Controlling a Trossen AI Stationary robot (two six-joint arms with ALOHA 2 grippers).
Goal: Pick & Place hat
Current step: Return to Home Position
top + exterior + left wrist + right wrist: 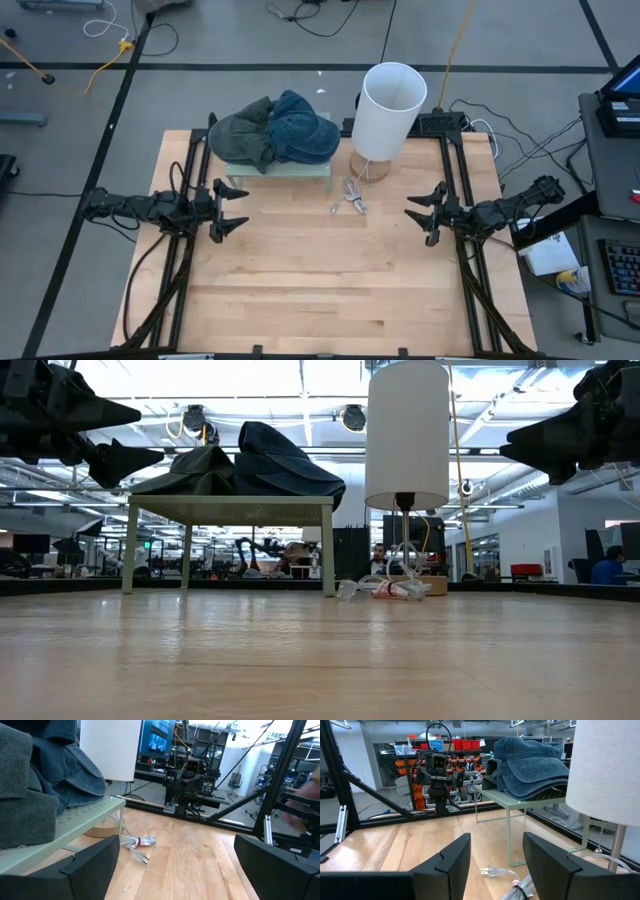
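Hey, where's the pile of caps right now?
In the high view the pile of caps sits on the small green shelf at the far edge of the table, left of centre, just beside the white lamp.

The caps (285, 135) overlap too much to count — from above, the lamp shade (390, 110) hides its stem and part of its base.

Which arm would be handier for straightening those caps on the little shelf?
Left, probably: the left gripper sits open beside the shelf under the caps; the right gripper is farther off.
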